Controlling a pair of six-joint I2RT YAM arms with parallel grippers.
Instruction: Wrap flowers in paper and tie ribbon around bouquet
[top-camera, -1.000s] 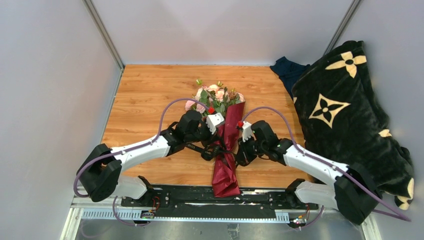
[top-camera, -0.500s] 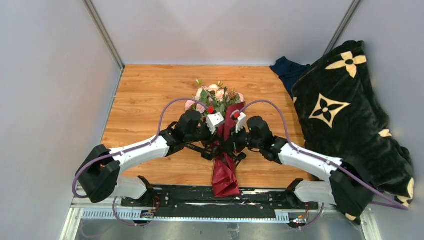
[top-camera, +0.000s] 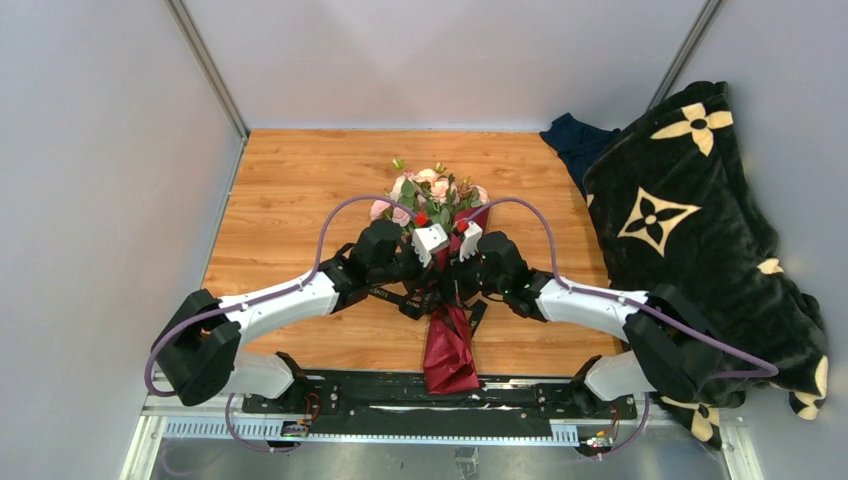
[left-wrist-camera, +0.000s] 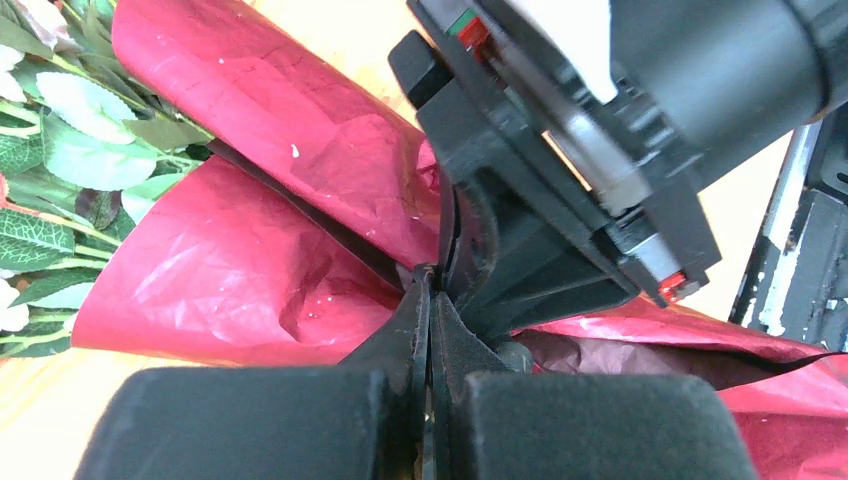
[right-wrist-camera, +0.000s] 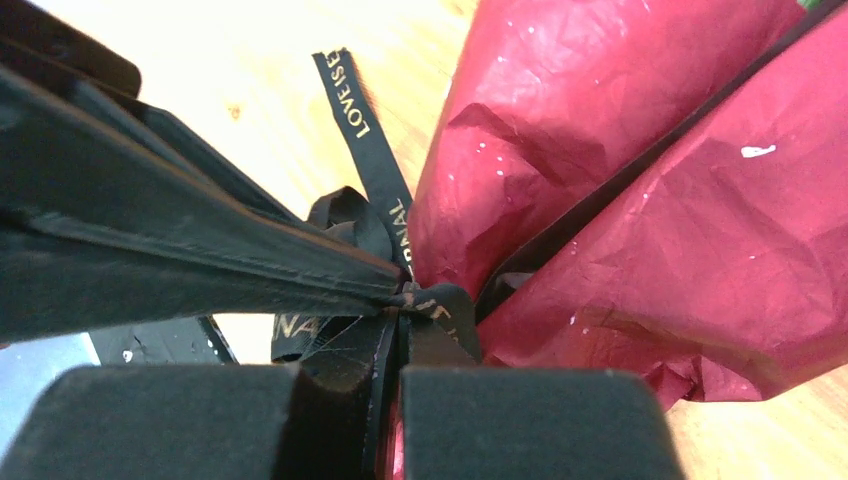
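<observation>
the bouquet (top-camera: 449, 350) lies at the middle of the table (top-camera: 290, 200), blooms toward the far edge. right gripper (right-wrist-camera: 400, 305) is pinched on the ribbon (right-wrist-camera: 375, 180) at its waist, beside the paper (right-wrist-camera: 650, 200). left gripper (left-wrist-camera: 430, 300), jaws together, meets it there.

White-and-black arms (top-camera: 280, 305), purple cables (top-camera: 329, 226)

Bare counter (top-camera: 290, 190) lies open left of the bouquet (top-camera: 452, 350) and beyond its blooms. At its waist the left hand (left-wrist-camera: 430, 285) and right hand (right-wrist-camera: 398, 305) crowd tip to tip (loose ribbon (right-wrist-camera: 360, 140) trails beside them). The black blanket (top-camera: 690, 230) blocks the right side.
</observation>
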